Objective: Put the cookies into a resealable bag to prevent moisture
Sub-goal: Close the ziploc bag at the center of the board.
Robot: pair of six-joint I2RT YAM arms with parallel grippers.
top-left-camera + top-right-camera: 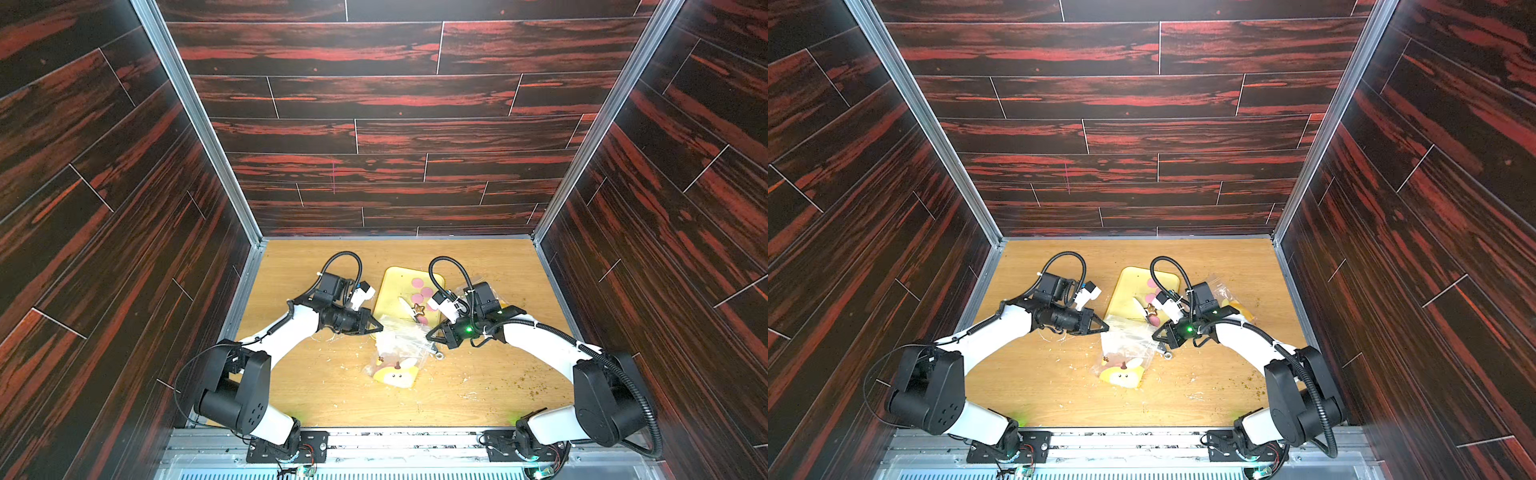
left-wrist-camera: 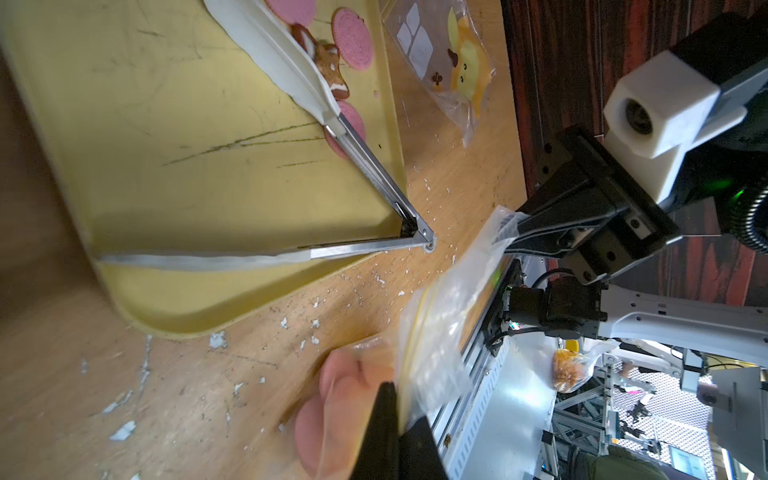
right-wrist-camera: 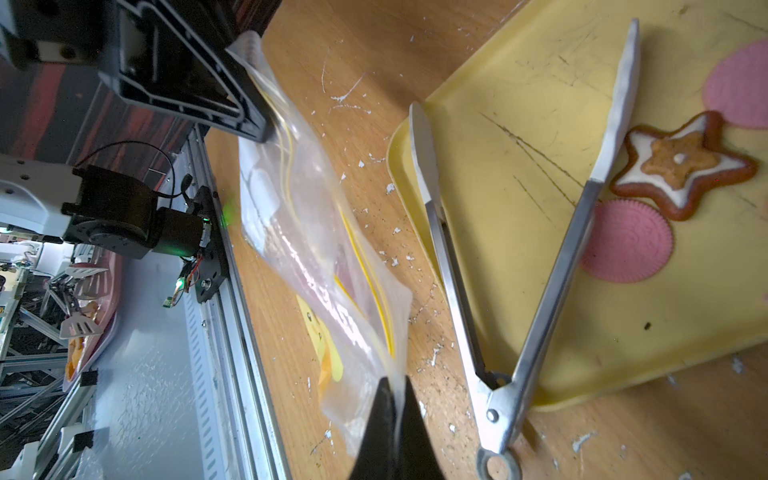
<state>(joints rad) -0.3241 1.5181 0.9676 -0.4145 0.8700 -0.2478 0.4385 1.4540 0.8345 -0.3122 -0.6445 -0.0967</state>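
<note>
Bag (image 1: 400, 340) pinched btwn L gripper (image 1: 380, 328) & R gripper (image 1: 429, 335), arms angled inward.

Booth of dark, red-streaked wood-plank wall panels (image 1: 395, 95)
Silver aluminium corner posts (image 1: 198, 120) frame the three walls; a pale oak-grain tabletop (image 1: 316, 386) forms the brightly lit floor.

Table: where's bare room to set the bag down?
Bare: near strip of table between bag and front rail; far strip behind the tray. Crowded: centre, where left gripper and right gripper pinch the bag beside tongs and cookies.
</note>
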